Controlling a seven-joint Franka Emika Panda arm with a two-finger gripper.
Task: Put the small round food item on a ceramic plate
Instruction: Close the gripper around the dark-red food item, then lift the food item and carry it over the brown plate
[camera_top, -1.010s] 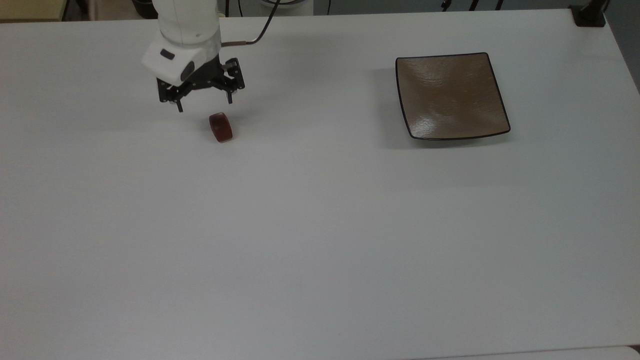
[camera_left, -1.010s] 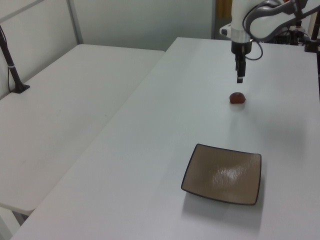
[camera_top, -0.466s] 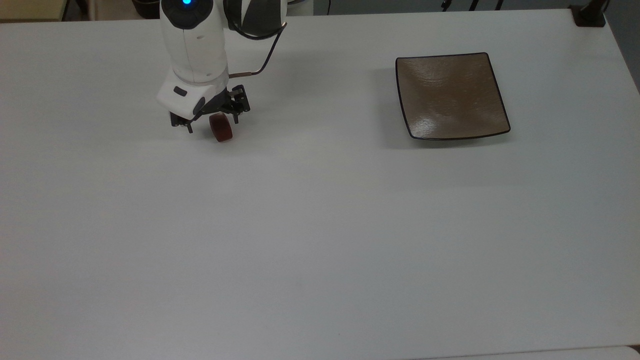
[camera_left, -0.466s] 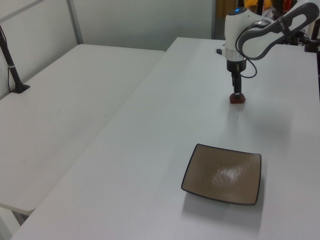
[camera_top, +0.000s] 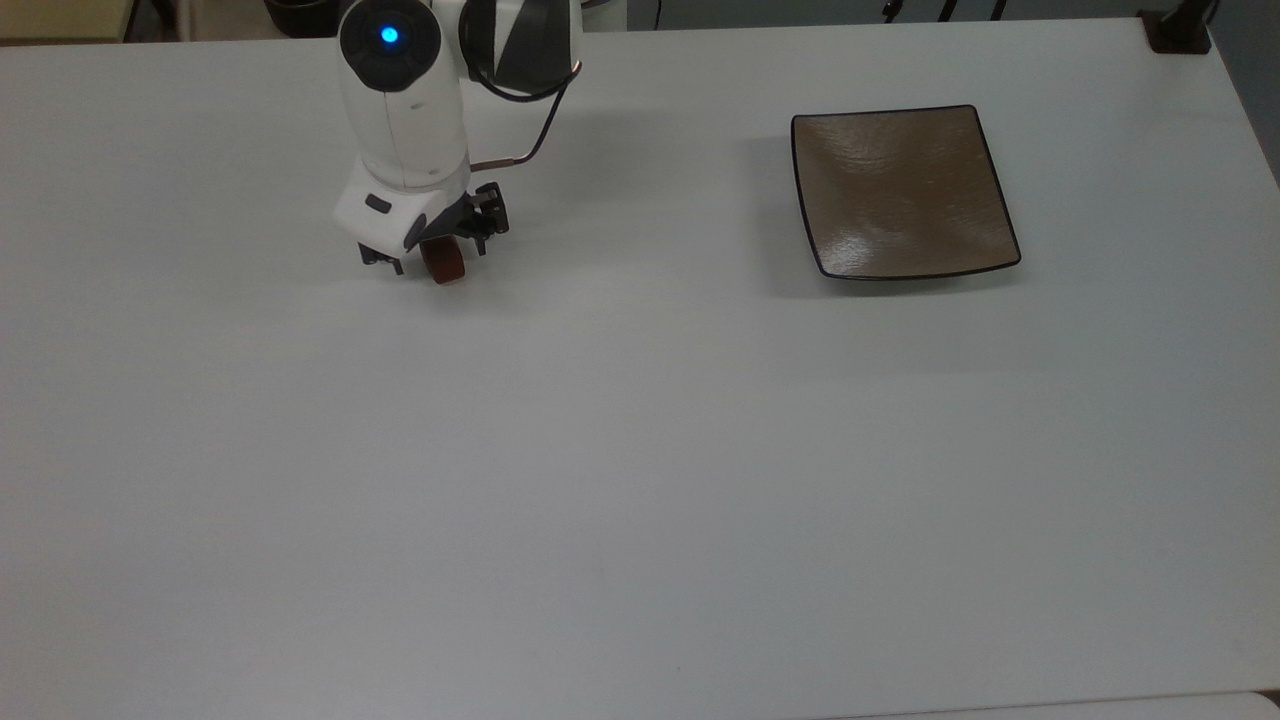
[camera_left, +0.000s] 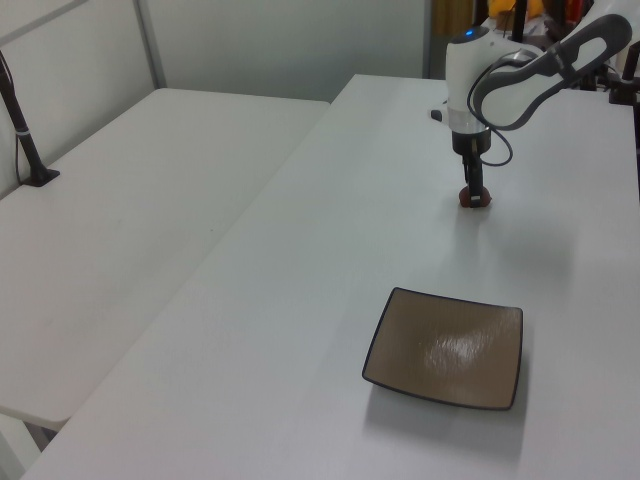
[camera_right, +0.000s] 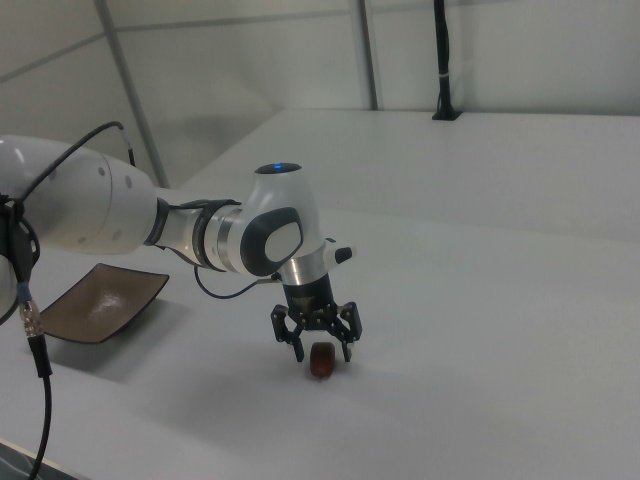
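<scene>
Food item (camera_top: 443, 262), small and dark red, sits on the white table (camera_top: 640, 450), well apart from the plate (camera_top: 903, 192), toward the top view's left. Gripper (camera_right: 320, 352) straddles it, fingers spread wide on either side, not clamped. Plate holds nothing.

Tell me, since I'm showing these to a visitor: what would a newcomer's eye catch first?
Probably the white robot arm with its blue light, reaching down so its gripper stands with open jaws on either side of a small reddish-brown food chunk on the white table. Next, the square brown plate, sitting alone toward the top view's right.
</scene>
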